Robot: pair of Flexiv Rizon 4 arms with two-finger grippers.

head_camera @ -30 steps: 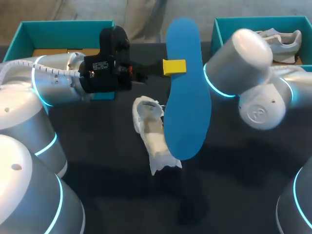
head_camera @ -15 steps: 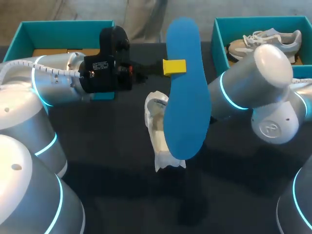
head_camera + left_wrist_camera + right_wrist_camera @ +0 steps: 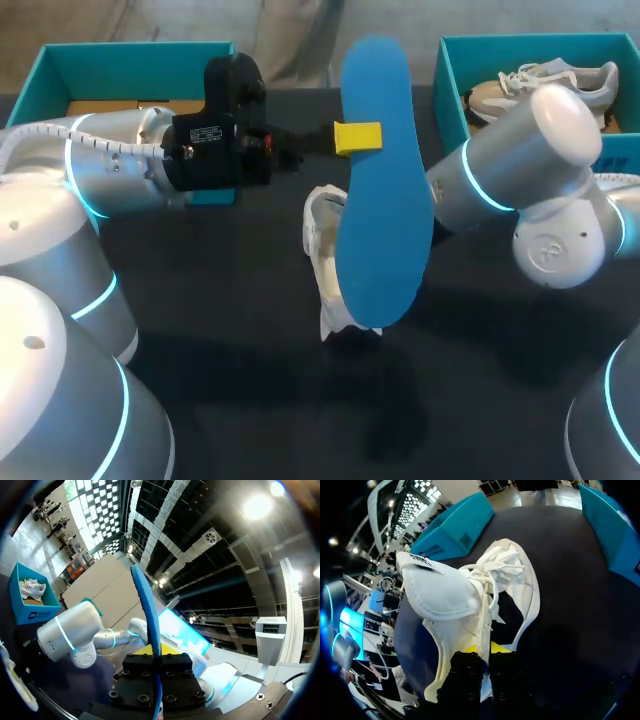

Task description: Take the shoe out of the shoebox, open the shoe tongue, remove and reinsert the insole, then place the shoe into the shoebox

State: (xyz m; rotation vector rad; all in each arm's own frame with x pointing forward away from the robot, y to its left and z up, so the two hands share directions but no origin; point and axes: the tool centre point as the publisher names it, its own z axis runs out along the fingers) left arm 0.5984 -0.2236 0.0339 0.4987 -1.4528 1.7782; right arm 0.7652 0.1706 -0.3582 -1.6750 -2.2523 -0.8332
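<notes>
Judged to be at the reinsertion. On the left, left claw [image 3: 357, 137] pinched narrow on the blue insole [image 3: 385, 220], gripping one long edge nearer the slim heel end. Hangs upright that way, broad toe end down, just in front of the white shoe [image 3: 325, 240] and hiding part of it from the head view. Further right, right claw [image 3: 487, 652] closed on the shoe's side wall, tongue folded back and the dark mouth open in the right wrist view. Cannot tell whether the sole rests on the bench [image 3: 250, 400] or sits just above it.

To do it well: turn the insole's length in line with the shoe's before lowering. Feed the toe end in first, under the tongue and laces, at a shallow slant rather than straight down. Hold the shoe firm with the right claw so it does not twist under the push. Expect the insole to flex and perhaps snag on the loose laces – ease off and re-aim rather than forcing. Let go only once the heel end sits flat inside.

Dark, matt bench. At its back left, an open teal shoebox [image 3: 60, 70] – at its back right, a second teal shoebox [image 3: 452, 70] with another pale shoe [image 3: 500, 92] lying inside.
</notes>
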